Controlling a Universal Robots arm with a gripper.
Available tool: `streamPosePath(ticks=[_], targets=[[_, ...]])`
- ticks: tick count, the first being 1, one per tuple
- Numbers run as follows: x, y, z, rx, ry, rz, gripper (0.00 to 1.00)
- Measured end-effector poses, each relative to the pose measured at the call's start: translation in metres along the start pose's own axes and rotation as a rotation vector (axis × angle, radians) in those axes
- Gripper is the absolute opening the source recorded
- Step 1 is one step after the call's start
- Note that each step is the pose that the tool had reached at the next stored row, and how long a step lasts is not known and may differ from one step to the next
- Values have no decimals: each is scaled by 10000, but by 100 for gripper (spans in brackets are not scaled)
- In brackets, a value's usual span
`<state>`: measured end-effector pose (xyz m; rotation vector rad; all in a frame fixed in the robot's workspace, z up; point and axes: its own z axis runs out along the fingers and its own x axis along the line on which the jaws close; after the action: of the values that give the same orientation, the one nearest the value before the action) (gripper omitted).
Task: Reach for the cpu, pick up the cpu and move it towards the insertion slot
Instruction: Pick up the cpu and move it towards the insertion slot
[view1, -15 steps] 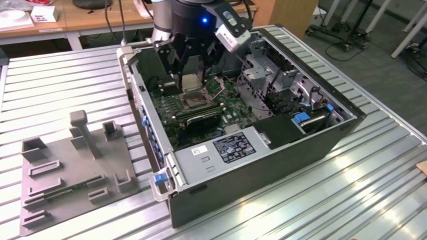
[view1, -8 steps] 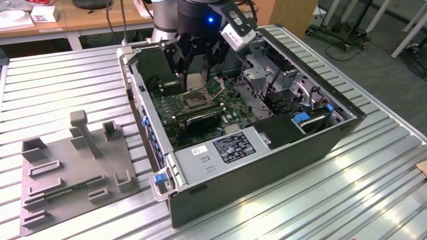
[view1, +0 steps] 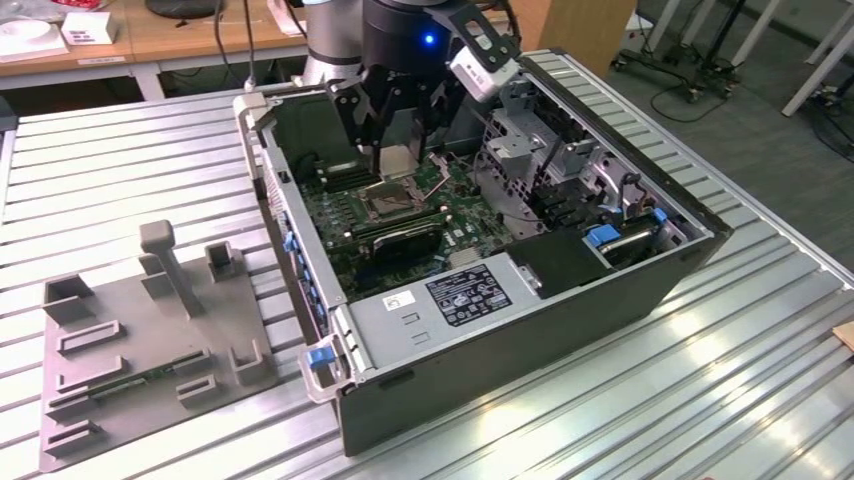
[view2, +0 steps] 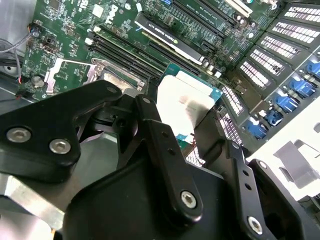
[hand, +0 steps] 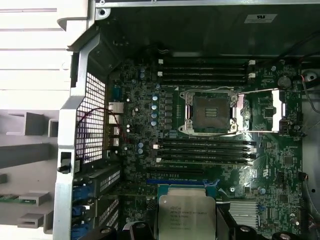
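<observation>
a: while the gripper (view1: 396, 140) hangs inside the open case (view1: 641, 290), what's it got?
b: fingers pinching the cpu (hand: 186, 216), just above the board, near the insertion slot (hand: 210, 113).

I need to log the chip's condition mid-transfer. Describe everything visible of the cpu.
The cpu is a small flat square chip with a silvery-white metal face carrying faint print, set on a green edge. The gripper holds it by opposite sides, its black fingers pressed against it. In the exterior view it hangs above the motherboard, over the insertion slot, not seated. In the first wrist view its face looks level and printed with markings.
</observation>
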<state>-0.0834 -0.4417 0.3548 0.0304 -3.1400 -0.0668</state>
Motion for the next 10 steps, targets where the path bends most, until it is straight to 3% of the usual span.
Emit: streamPosePath(ticks=[6,10], targets=[[-8,0,1,-1,-1,-2,54],[-79,-2,5,0,1,-1,54]])
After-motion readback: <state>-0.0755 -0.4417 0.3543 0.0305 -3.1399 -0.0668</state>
